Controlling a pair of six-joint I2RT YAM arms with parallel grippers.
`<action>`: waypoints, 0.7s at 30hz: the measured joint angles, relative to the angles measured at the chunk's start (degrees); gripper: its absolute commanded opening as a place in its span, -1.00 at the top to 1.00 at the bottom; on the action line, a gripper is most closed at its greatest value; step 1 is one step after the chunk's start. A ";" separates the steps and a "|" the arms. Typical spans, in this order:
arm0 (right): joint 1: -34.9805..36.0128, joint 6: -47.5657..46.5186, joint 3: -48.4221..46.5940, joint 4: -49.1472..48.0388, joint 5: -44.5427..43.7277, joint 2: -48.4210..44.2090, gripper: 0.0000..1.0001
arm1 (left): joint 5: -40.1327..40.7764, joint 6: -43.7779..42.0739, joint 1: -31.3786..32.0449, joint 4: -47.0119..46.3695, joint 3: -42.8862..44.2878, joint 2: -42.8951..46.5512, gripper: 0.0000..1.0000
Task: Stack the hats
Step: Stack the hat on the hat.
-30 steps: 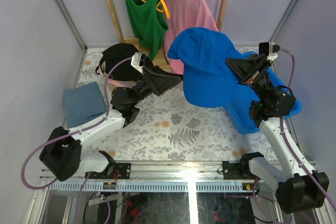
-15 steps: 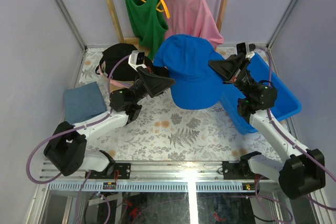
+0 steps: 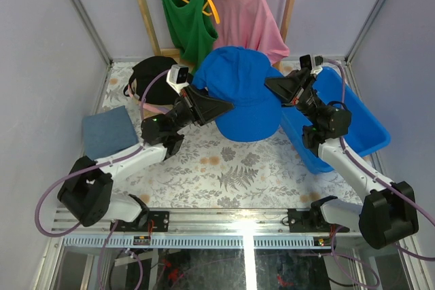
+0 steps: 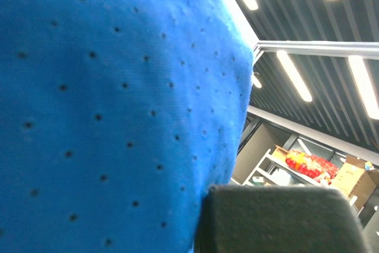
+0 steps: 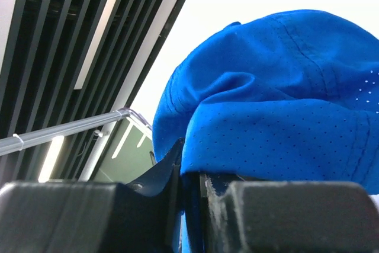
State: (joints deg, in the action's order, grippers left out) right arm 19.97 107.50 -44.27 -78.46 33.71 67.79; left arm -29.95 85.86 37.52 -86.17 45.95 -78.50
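A bright blue hat (image 3: 246,93) hangs in the air over the middle of the table, held between both arms. My left gripper (image 3: 228,105) is shut on its left edge; in the left wrist view the perforated blue fabric (image 4: 106,105) fills the frame beside one dark finger (image 4: 278,220). My right gripper (image 3: 269,85) is shut on the hat's right edge, with blue cloth (image 5: 284,117) pinched in the narrow gap between the jaws (image 5: 192,199). A black hat (image 3: 151,75) rests at the back left on top of a pink one (image 3: 158,108).
A blue bin (image 3: 357,127) stands at the right under the right arm. A folded blue-grey cloth (image 3: 107,132) lies at the left. A green tank top (image 3: 185,22) and a pink T-shirt (image 3: 241,11) hang on a wooden rack at the back.
The right arm carried the blue hat leftward and back toward the middle. The left gripper went from open to shut on the hat's left edge.
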 measured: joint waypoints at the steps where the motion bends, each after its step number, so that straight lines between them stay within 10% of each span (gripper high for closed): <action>1: 0.09 -0.28 0.00 0.02 -0.07 0.09 0.45 | -0.13 -0.15 -0.07 0.33 0.00 0.26 0.99; 9: -0.17 -6.25 0.48 4.66 -1.70 0.35 -0.10 | 4.13 -14.69 -0.07 19.67 0.00 12.94 0.99; 21: 0.63 -14.25 2.69 16.50 -5.05 -1.03 -0.25 | 26.29 -41.97 2.38 43.19 4.26 22.75 0.99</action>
State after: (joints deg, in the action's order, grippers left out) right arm 20.60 93.25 -41.58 -61.95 28.67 66.76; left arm -3.66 43.90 39.90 -42.98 50.22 -55.75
